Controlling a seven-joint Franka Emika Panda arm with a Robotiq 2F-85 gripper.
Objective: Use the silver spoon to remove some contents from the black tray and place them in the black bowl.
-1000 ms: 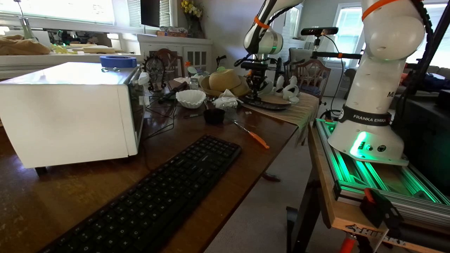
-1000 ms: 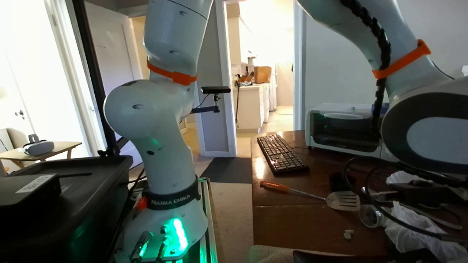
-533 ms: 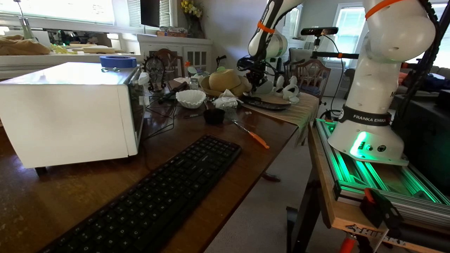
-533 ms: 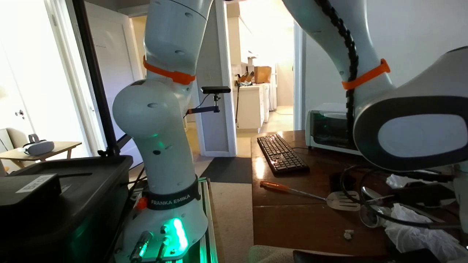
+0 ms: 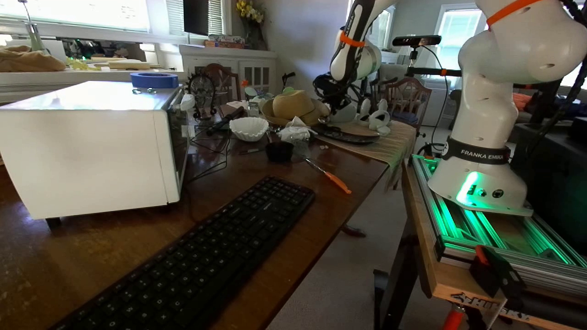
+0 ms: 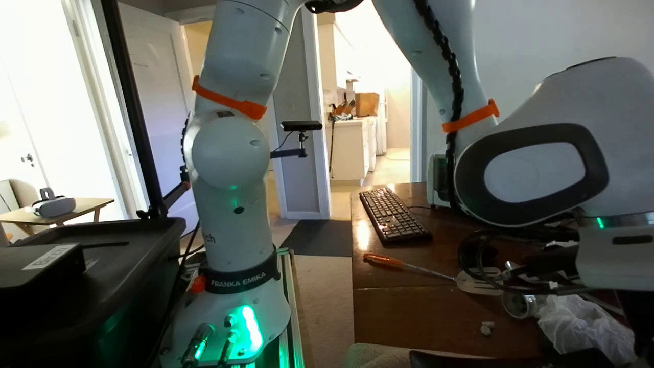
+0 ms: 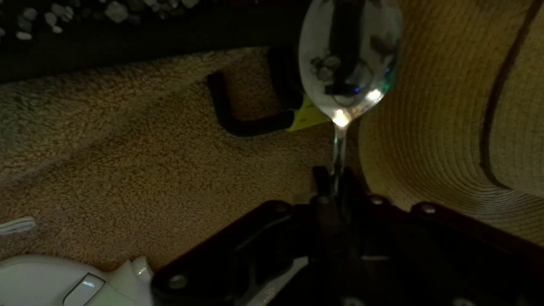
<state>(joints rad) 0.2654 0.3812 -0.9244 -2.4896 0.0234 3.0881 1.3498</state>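
Our tool [image 7: 335,178] grips the silver spoon [image 7: 350,59]; clipping an edge of the black tray [image 7: 140,40] could twist it.

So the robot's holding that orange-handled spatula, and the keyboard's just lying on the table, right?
Not quite: the wrist view shows the gripper holding a spoon, not the spatula, which lies on the table in both exterior views. The keyboard is lying on the table, as you say.

Your rounded white arm [image 6: 230,153] has orange straps [image 6: 232,102], ribbed black cable [image 6: 456,97], black "FRANKA EMIKA" collar [image 6: 239,280] and screw-studded black gripper [image 7: 335,178].
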